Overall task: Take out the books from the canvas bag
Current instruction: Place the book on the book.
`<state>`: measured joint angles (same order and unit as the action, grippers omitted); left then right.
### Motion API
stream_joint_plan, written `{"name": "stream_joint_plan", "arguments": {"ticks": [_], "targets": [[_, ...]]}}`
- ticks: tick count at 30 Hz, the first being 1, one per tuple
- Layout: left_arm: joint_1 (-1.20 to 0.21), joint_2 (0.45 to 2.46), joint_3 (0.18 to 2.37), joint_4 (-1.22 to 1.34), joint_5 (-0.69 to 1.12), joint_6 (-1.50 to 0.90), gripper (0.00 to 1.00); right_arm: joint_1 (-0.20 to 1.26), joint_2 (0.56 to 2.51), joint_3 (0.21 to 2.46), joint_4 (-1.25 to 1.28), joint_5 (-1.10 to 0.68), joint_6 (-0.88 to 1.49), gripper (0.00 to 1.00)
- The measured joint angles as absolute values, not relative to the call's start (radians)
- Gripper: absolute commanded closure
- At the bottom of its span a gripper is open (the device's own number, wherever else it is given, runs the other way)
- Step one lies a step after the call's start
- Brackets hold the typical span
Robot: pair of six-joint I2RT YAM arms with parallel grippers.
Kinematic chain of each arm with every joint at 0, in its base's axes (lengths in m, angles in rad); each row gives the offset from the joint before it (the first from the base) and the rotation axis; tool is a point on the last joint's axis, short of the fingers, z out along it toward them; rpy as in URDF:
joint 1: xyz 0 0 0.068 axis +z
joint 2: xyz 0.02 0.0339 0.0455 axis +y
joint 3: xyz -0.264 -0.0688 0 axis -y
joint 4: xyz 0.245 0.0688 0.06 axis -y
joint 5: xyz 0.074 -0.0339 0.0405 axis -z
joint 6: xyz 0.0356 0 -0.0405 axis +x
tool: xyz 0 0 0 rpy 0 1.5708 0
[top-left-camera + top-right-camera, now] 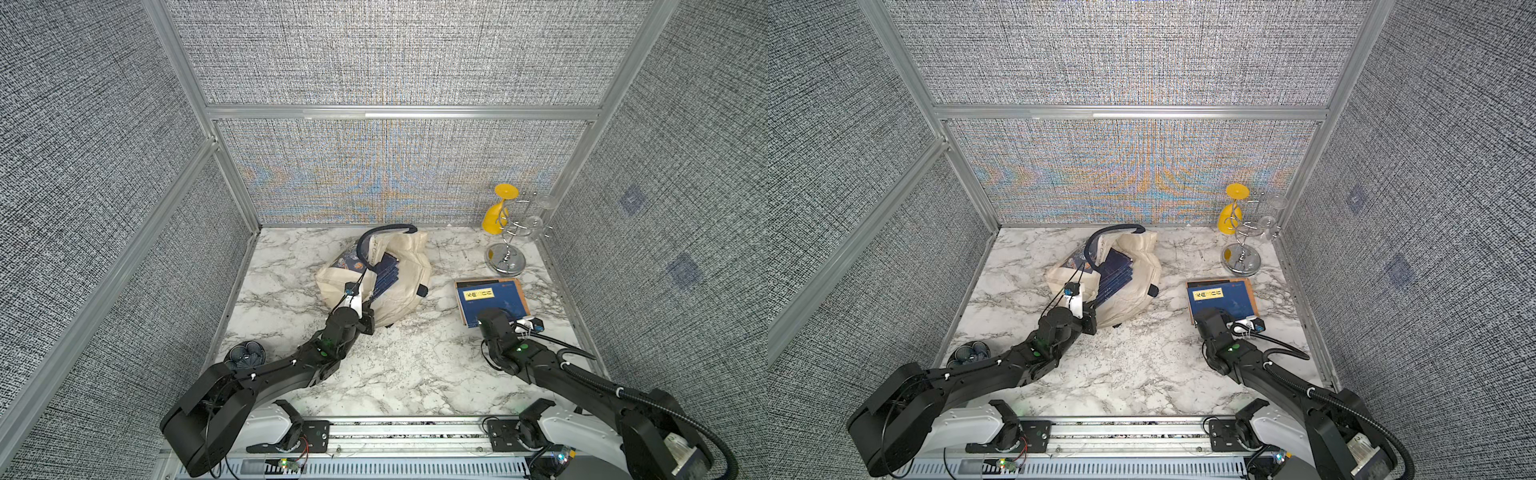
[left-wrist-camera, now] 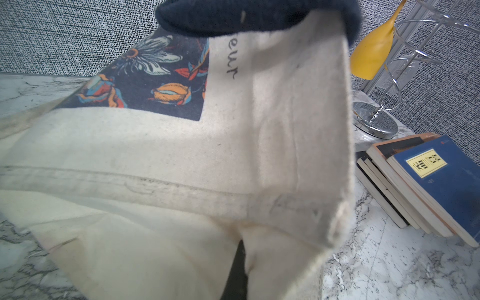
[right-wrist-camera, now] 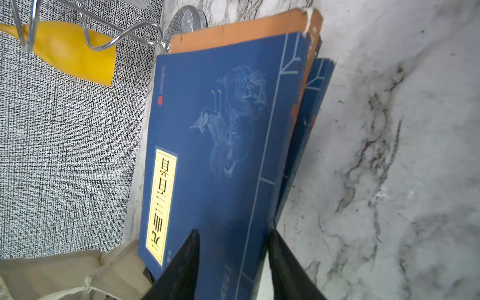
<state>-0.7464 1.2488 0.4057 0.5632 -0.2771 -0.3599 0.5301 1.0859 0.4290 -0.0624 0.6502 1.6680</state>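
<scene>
Task partway. A stack of books (image 1: 494, 297) lies out on the surface (image 1: 415, 365) near its right edge, in front of the wire rack (image 1: 505, 245). The bag (image 1: 401, 286) lies at mid-rear with its mouth open. Several blue books (image 1: 386, 276) show inside it, not yet taken out. The left jaws are closed, pinching the bag's near cloth. The right jaws stand parted over the stack's near corner, the top cover between them, apparently gripping nothing. Judgement: the books inside are left to pull; their count cannot be told.
</scene>
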Motion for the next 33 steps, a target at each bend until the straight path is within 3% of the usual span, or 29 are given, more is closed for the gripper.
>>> {"name": "stream_joint_plan", "arguments": {"ticks": [26, 33], "targets": [[-0.746, 1.242, 0.411, 0.557, -0.278, -0.360, 1.00, 0.473, 1.153, 0.465, 0.033, 0.508, 1.483, 0.27], [-0.746, 1.231, 0.411, 0.551, -0.278, -0.360, 1.00, 0.472, 1.081, 0.474, -0.047, 0.441, 1.467, 0.14]]}}
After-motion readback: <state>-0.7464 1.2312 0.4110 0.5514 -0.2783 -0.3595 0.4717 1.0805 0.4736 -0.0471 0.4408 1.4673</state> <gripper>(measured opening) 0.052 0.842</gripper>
